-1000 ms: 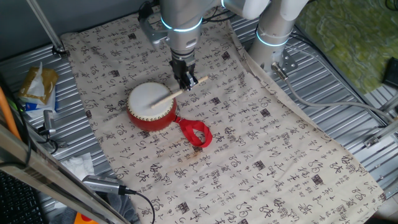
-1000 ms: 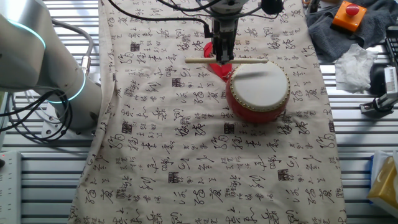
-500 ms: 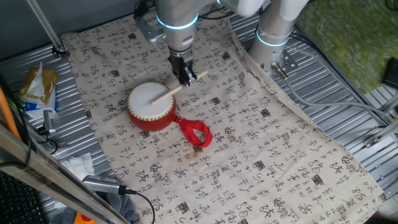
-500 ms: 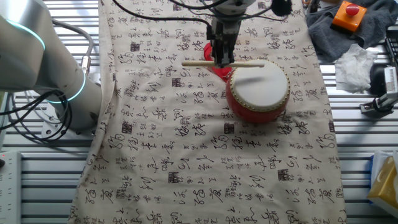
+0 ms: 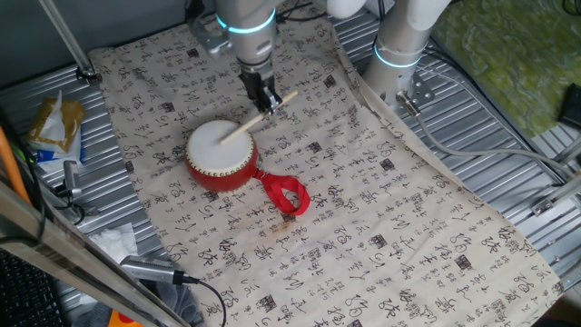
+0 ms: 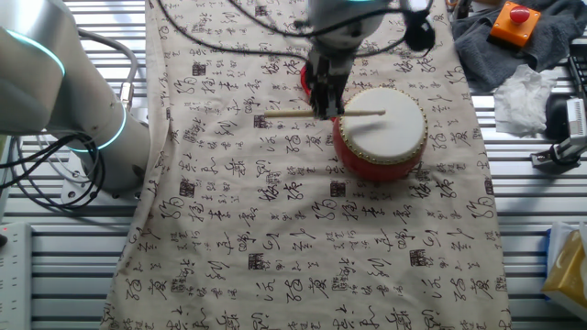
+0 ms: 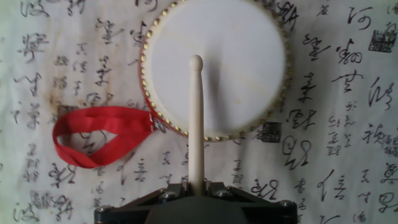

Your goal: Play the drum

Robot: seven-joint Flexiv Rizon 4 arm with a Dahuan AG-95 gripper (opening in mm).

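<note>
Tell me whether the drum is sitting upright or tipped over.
Upright. The drum rests on its base on the printed cloth, white drumhead facing up; the hand view shows the whole round head, with the stick above it.

We see the drum [image 5: 221, 155] on the cloth [image 5: 381, 209]. The stick [image 5: 257, 118] reaches over its head, ribbon loop [image 5: 285, 194] beside it.

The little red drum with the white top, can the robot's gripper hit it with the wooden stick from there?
Probably yes. The gripper holds the thin wooden stick, whose tip is already over the red drum's white top, with nothing between.
</note>
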